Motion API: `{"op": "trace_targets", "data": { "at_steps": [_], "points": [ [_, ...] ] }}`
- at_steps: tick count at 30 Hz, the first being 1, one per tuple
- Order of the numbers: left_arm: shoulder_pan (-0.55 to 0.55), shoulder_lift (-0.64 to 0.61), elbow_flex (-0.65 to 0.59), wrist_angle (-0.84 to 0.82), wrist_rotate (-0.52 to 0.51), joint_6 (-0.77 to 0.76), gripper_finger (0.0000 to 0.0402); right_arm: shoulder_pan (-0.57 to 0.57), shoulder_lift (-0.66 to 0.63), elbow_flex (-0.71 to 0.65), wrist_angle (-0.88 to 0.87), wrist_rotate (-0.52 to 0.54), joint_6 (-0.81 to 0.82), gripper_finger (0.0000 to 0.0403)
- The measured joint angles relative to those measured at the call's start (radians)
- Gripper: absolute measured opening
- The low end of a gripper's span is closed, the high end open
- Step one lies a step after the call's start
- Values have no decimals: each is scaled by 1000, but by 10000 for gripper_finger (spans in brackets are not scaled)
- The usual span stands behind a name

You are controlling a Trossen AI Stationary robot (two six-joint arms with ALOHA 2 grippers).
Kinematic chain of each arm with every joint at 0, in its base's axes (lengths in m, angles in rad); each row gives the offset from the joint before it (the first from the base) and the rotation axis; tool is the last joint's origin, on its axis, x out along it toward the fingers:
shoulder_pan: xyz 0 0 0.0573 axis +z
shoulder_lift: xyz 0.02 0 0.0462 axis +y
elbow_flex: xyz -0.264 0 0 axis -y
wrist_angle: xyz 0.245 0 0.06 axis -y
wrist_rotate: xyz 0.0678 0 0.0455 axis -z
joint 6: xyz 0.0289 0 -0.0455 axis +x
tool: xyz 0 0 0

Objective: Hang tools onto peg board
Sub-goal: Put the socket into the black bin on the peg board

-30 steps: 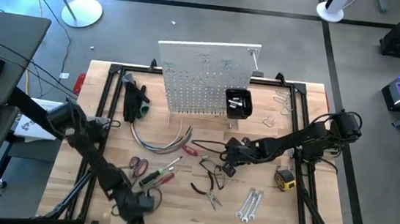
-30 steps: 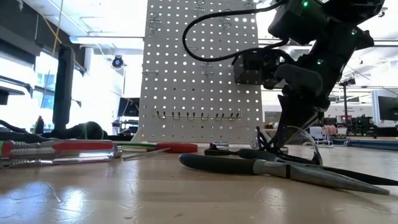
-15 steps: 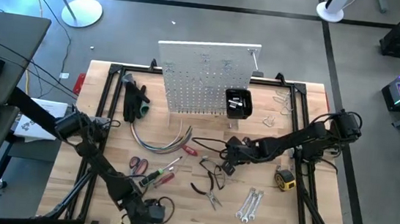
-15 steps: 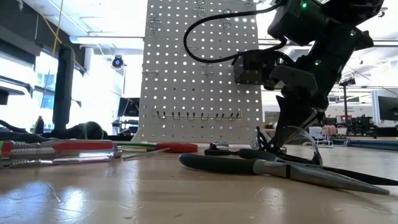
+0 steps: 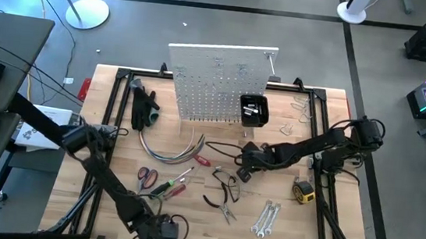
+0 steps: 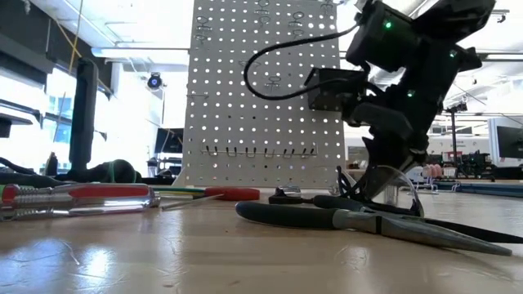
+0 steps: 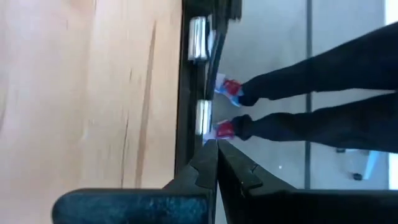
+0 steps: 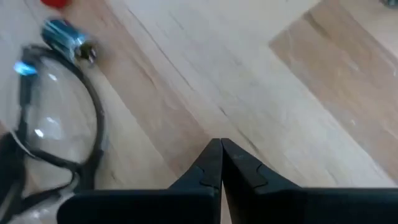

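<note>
Right gripper (image 5: 240, 175) has its jaws pressed together with nothing pinched — it hangs low over the tabletop (image 5: 289, 221), in front of the peg board (image 5: 218, 83) and just beside a pair of clear safety glasses (image 8: 53, 134). Left gripper (image 5: 169, 229) also has jaws pressed flat together, empty, way out at the tabletop's near edge, far from the peg board; past it you can see a person's legs (image 7: 323, 99) on the floor.

Tools are all lying in front of the peg board: black-handled pliers (image 5: 226, 190), red-handled scissors (image 5: 146, 176), screwdrivers (image 5: 167, 186), wrenches (image 5: 265, 219), and a yellow tape measure (image 5: 304, 192). The small black bin (image 5: 253, 109) sits on the board itself.
</note>
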Motion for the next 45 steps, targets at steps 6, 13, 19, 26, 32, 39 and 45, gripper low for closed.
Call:
{"op": "trace_targets", "data": {
  "at_steps": [6, 13, 19, 26, 32, 39, 45],
  "points": [
    [-4, 34, 2, 92, 5, -52, 0, 0, 0, 0, -7, 0, -10, 0],
    [-11, 31, 2, 97, 1, -96, 0, 0, -1, 1, -4, 7, -28, 0],
    [-11, 25, 2, 93, 8, -90, 0, 0, -27, 2, -13, 18, -53, 0],
    [-16, 13, 2, 115, -4, -49, 0, 0, -51, 3, -42, 46, -52, 0],
    [-13, 41, 2, 155, 8, -74, 0, 0, -51, 3, -40, 46, -45, 0],
    [-8, 61, 0, 121, 1, -75, 0, -2, -51, 3, -39, 57, -45, 0],
    [-4, 69, 2, 155, -3, -98, 0, -1, -51, 3, -41, 57, -52, 0]
  ]
}}
